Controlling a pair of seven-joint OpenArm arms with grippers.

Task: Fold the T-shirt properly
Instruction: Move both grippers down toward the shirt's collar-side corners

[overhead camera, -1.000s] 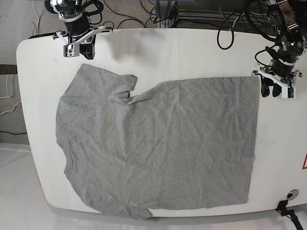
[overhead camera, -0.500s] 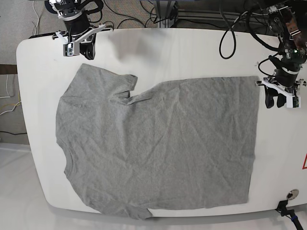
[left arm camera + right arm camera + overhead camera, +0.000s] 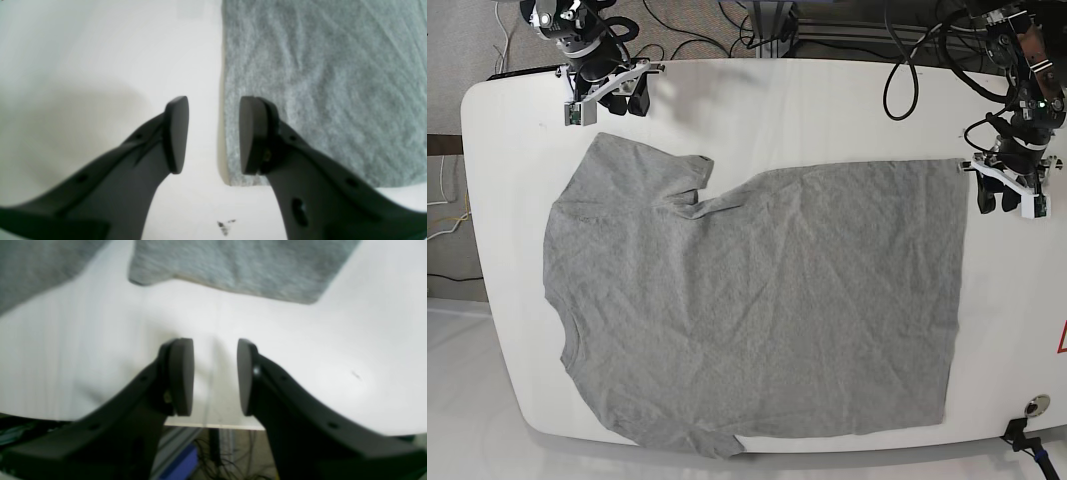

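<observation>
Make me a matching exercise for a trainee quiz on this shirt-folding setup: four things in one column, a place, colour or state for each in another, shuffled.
Things:
1. T-shirt
2. left gripper
3. right gripper
4. table

Descriptions:
A. white, rounded corners
B. open, at the shirt's hem corner
C. grey, spread flat
D. open, above bare tabletop, short of the sleeve

Pairs: 1-C, 2-B, 3-D, 4-A

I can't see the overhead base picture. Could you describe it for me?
A wrinkled grey cotton T-shirt lies spread flat on a white rounded table. Two black robot grippers hover open at its far corners, left gripper, right gripper.
</observation>
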